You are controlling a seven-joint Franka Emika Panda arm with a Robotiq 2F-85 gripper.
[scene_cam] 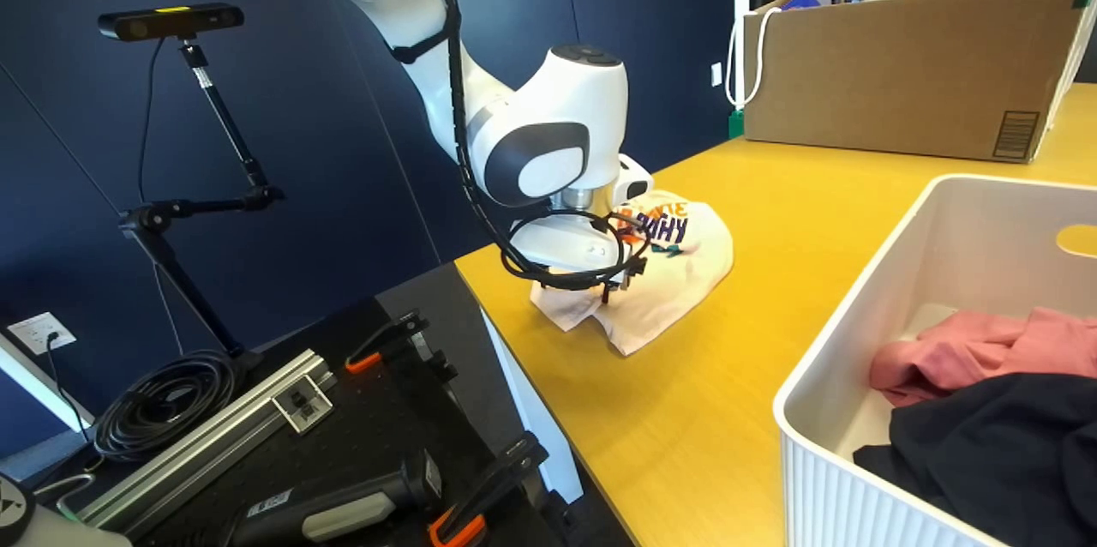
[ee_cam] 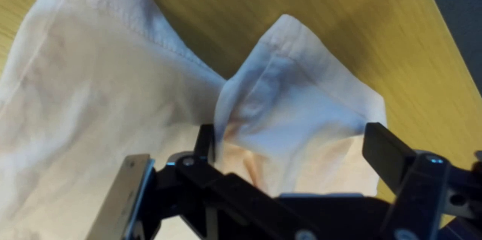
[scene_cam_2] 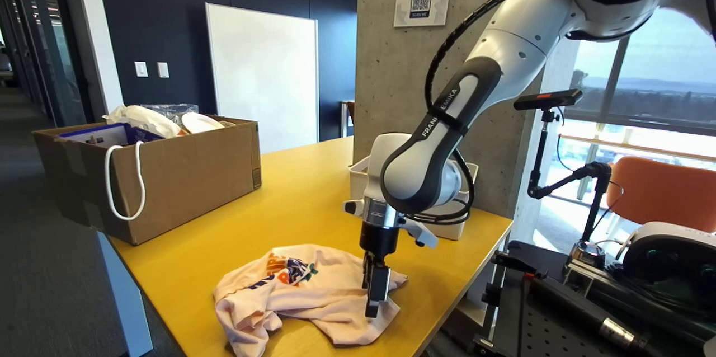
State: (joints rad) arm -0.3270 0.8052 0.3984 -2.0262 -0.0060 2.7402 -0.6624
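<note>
Table edge [ee_cam: 447, 40] runs near shirt [scene_cam_2: 330, 295], end effector [ee_cam: 291, 134] spread.

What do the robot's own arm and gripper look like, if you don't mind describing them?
The glossy white robot arm has rounded joints, dark grey panels, white "EMIKA" lettering and a black strap. A ribbed black cable runs along it. Beyond a shiny silver collar, the black gripper has two blocky fingers.
</note>
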